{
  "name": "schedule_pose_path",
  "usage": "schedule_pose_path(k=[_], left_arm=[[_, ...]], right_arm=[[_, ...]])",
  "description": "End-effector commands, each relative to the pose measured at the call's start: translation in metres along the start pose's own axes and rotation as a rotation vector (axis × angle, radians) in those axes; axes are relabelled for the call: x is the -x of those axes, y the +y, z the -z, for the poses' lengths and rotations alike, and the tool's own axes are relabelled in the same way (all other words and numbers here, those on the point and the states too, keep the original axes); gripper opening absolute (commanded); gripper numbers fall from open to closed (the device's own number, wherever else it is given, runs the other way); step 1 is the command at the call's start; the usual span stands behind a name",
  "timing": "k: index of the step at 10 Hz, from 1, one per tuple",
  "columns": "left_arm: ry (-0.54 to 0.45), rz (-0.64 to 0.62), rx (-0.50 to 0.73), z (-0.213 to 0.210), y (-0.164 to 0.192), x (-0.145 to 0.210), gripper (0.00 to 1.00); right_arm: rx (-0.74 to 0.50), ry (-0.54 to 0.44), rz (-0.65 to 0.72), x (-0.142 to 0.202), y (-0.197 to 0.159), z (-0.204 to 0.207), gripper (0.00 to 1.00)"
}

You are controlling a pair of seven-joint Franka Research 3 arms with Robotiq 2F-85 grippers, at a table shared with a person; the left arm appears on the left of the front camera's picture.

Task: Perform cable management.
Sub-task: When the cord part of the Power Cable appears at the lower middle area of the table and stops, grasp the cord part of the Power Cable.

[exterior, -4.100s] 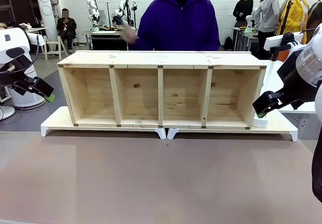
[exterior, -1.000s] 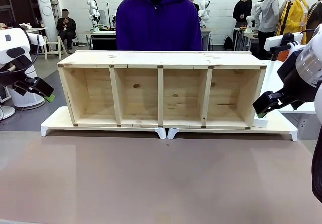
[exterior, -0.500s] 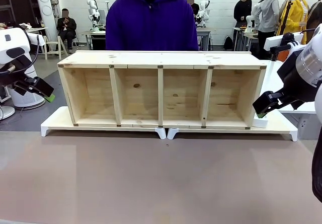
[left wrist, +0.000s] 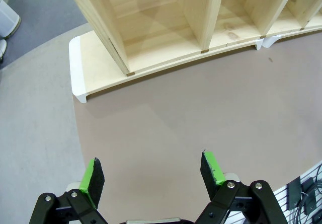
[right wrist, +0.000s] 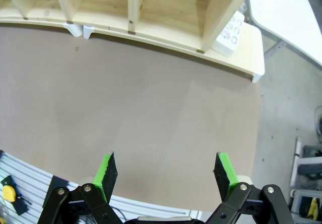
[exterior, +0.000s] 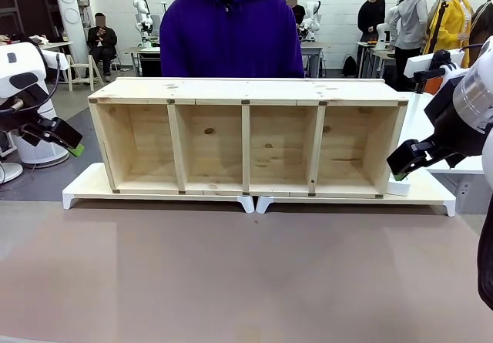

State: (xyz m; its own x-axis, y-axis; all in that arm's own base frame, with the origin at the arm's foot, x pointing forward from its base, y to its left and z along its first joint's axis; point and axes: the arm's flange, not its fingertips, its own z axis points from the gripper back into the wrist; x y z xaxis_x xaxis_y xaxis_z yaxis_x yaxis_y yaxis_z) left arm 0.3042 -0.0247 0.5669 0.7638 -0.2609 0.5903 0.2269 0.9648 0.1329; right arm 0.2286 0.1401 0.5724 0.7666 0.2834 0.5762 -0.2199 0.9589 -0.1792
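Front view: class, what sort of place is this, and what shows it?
Probably a robotics lab or workshop: the left gripper and right gripper flank a brown table, a wooden shelf stands on it, and the person waits opposite.

no readable text, labels, brands, numbers or signs anywhere

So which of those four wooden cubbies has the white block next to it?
The rightmost cubby in the front view: the white block sits just outside its end wall.
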Motion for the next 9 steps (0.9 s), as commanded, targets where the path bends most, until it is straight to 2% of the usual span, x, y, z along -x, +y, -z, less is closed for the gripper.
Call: schedule_pose_path(k=[1, 9], left_arm=[[0.003, -0.011, -0.004, 0.0010, -0.0002, -0.0001, 1.00], [0.003, -0.011, -0.004, 0.0010, -0.0002, -0.0001, 1.00]], right_arm=[[0.001, -0.003, -0.001, -0.0004, 0.0002, -0.0002, 1.00], [0.001, -0.003, -0.001, -0.0004, 0.0002, -0.0002, 1.00]])
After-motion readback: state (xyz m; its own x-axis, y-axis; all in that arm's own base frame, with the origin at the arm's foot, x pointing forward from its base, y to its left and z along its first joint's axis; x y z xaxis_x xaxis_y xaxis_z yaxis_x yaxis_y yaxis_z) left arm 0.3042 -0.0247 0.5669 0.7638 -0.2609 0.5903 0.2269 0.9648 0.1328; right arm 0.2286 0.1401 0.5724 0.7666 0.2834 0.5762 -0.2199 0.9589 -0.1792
